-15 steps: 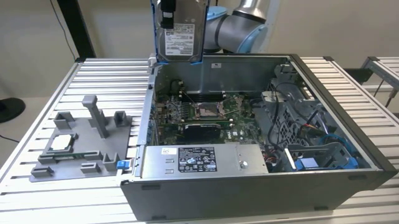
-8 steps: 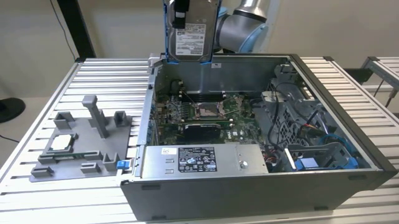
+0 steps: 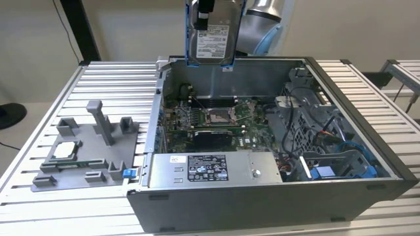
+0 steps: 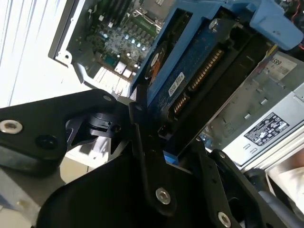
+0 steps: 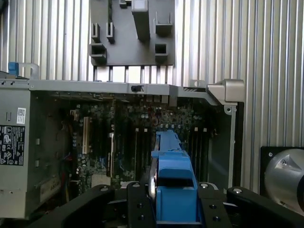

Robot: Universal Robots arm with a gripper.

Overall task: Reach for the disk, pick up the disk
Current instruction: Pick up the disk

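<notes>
Flat rectangular silver metal disk (image 3: 211, 37) in a blue plastic bracket hangs upright above the open grey computer case's (image 3: 262, 206) rear wall; black fingers (image 4: 145, 152) are closed on its flat faces; likely rigid, fairly heavy, shock-sensitive, best gripped there.

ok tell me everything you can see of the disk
The flat rectangular silver metal disk, white printed label on its face, sits in a blue plastic bracket. It hangs upright above the open grey computer case. The black hand is clamped on its sides; the second wrist view shows its connector edge.
</notes>
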